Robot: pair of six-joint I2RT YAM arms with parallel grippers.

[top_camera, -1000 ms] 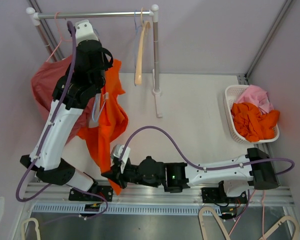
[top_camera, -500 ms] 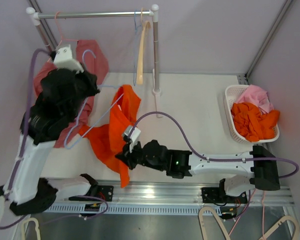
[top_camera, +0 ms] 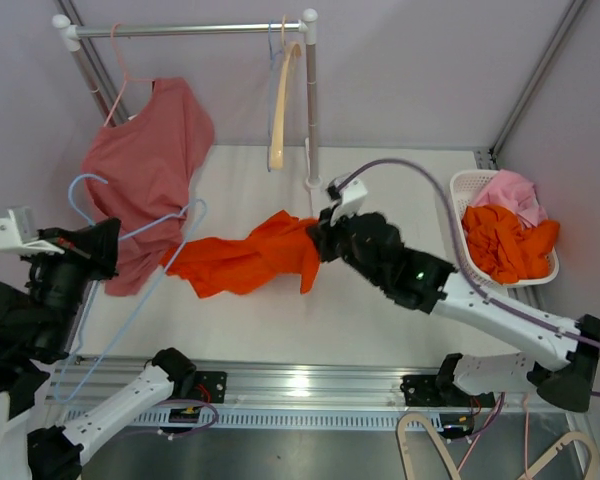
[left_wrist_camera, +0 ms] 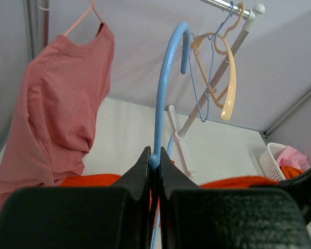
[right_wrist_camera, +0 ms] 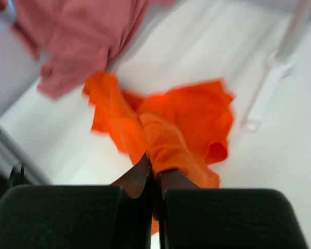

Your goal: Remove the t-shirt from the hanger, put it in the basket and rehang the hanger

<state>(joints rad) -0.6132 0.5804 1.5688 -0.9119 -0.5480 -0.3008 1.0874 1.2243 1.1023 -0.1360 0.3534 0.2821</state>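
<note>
The left tool [left_wrist_camera: 154,162] is being pressed fully closed on the wire neck of the blue hanger [left_wrist_camera: 168,78], and the right tool [right_wrist_camera: 153,168] is being pinched tight on a fold of the orange t-shirt [top_camera: 250,255]. The t-shirt is being held over the table [top_camera: 400,190] by the right tool alone, off the hanger, its left end hanging loose, near a pink shirt [top_camera: 145,160] being carried on the rail [top_camera: 190,30].

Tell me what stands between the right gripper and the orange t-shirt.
Nothing visible: the right gripper is shut on the orange t-shirt, which stretches left toward the blue hanger clamped in the left gripper.
</note>
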